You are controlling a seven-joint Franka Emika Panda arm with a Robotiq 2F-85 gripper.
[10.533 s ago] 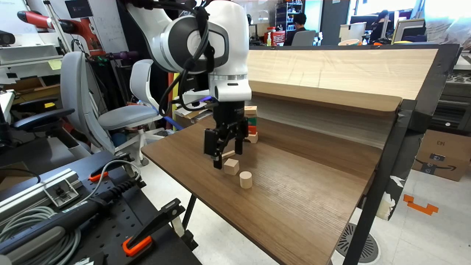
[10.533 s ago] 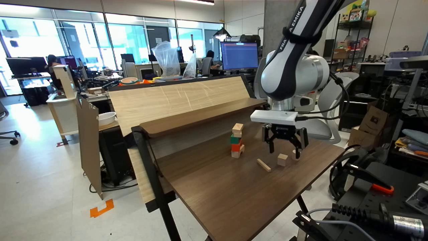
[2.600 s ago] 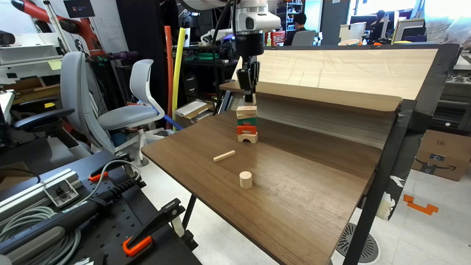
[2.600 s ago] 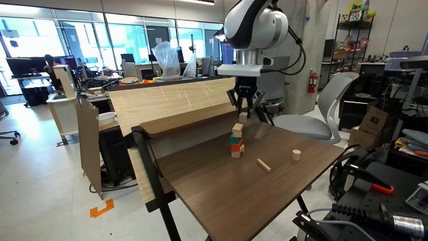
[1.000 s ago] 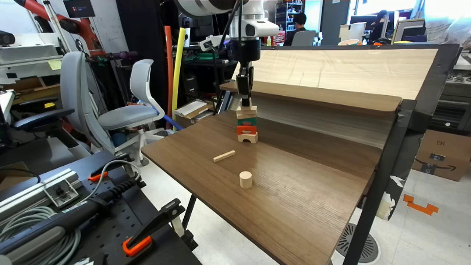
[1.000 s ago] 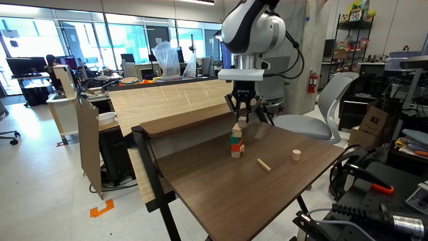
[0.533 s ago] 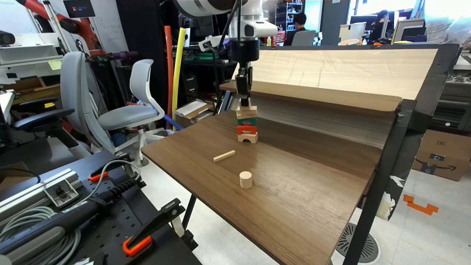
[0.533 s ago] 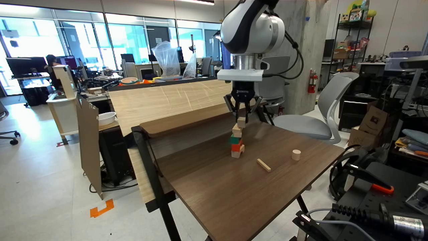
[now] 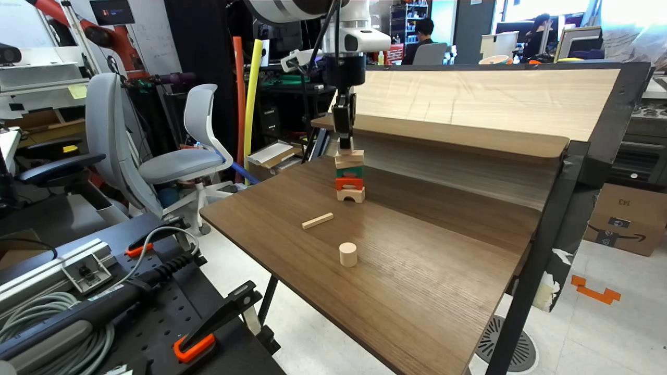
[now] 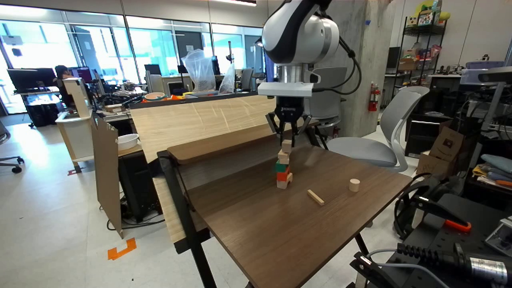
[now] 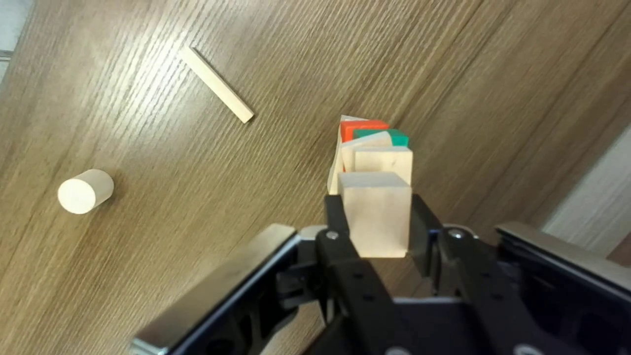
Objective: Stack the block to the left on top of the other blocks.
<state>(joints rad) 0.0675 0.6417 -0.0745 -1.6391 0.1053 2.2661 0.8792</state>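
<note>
I have the gripper [image 11: 376,216] narrow on the pale wooden cube [image 11: 376,231], its 2 fingers [image 11: 336,212] pressed to opposite sides. In an exterior view the cube is right at the top of the stack [image 10: 283,169]; whether its underside touches, I cannot tell. Beneath it I see 2 pale pieces [image 11: 384,159], a green block [image 11: 400,138], a red-orange block [image 11: 364,127] and a pale arch [image 9: 350,192] at the base. On the table [image 9: 406,291], a thin stick [image 9: 318,221] lies apart from an upright cylinder [image 9: 348,255].
</note>
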